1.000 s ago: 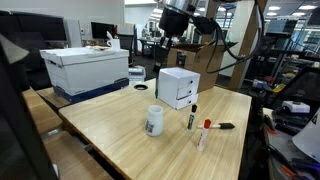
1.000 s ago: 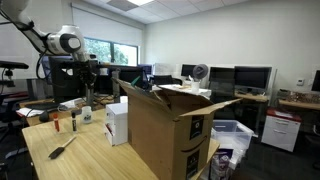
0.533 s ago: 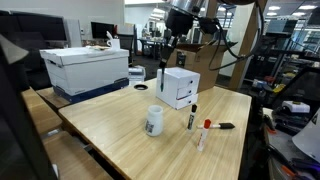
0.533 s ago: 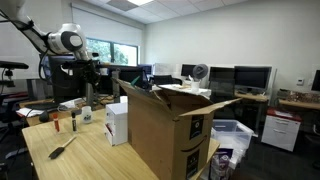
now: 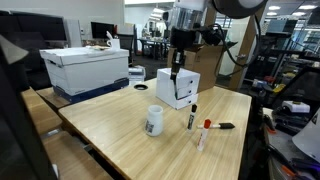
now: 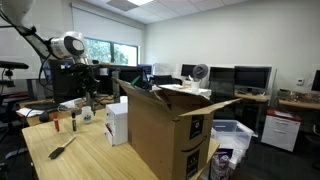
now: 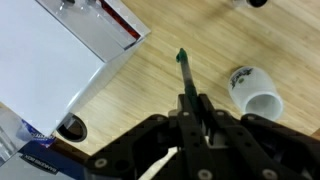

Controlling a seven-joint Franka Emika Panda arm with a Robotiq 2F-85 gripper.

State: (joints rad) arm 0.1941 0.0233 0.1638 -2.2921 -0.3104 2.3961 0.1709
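1. The robot arm's tool [image 7: 193, 106] is clamped tight on a green marker [image 7: 184, 72], its jaws closed on the barrel, as the wrist view shows.
2. The marker is held in the air above the wooden counter [image 5: 115, 140]. In the wrist view its green tip sits over bare wood, between a small white box [image 7: 50, 50] and a white cup [image 7: 250, 88].
3. In an exterior view the tool [image 5: 176, 62] hangs beside that small white box [image 5: 178, 90], which stands near the counter's far end.
4. The white cup [image 5: 154, 121] sits upright on the counter, apart from the box.
5. Three more things lie near the cup: a black marker [image 5: 191, 118], a red-capped one [image 5: 204, 134] and a dark-headed foam brush.
6. A large white storage box [image 5: 85, 66] stands at the counter's far side.
7. An open cardboard carton [image 6: 165, 130] fills the foreground in an exterior view.
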